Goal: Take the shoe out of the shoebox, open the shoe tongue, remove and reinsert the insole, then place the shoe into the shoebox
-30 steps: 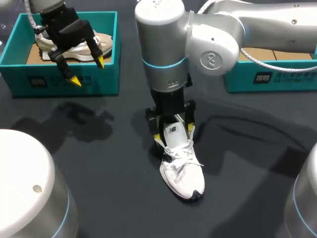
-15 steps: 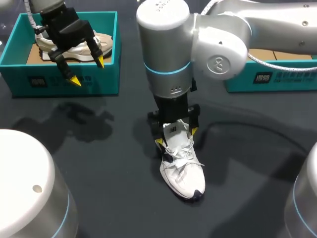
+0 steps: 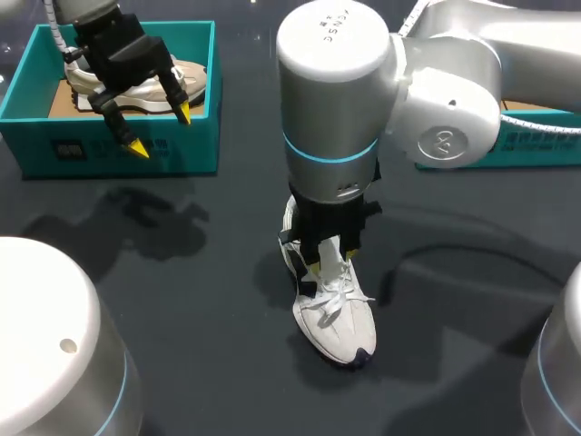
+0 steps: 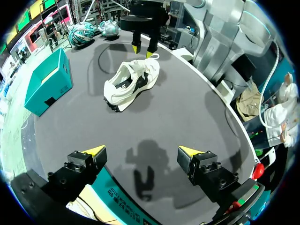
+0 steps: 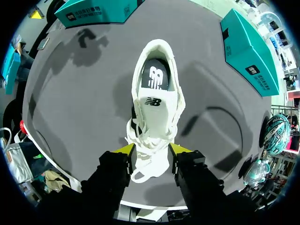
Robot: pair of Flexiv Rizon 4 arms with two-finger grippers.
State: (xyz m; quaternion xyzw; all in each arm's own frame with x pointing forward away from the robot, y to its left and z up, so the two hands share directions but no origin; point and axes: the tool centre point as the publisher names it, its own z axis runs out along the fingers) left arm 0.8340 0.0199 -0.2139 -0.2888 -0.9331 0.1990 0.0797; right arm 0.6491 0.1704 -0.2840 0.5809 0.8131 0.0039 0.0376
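White shoe stood out of the box on the dark table, tongue raised and the insole visible inside. Right gripper hung low over the laces, fingers spread, holding nothing. Left gripper hung unclenched and empty over the teal shoebox. Likely the tongue-opening step. The next move would be pinching the tongue and pulling it back.

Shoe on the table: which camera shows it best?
Right wrist view: looks straight into the shoe, tongue and insole visible. Head view: the right arm covers its opening. Left wrist view: small, side-on.
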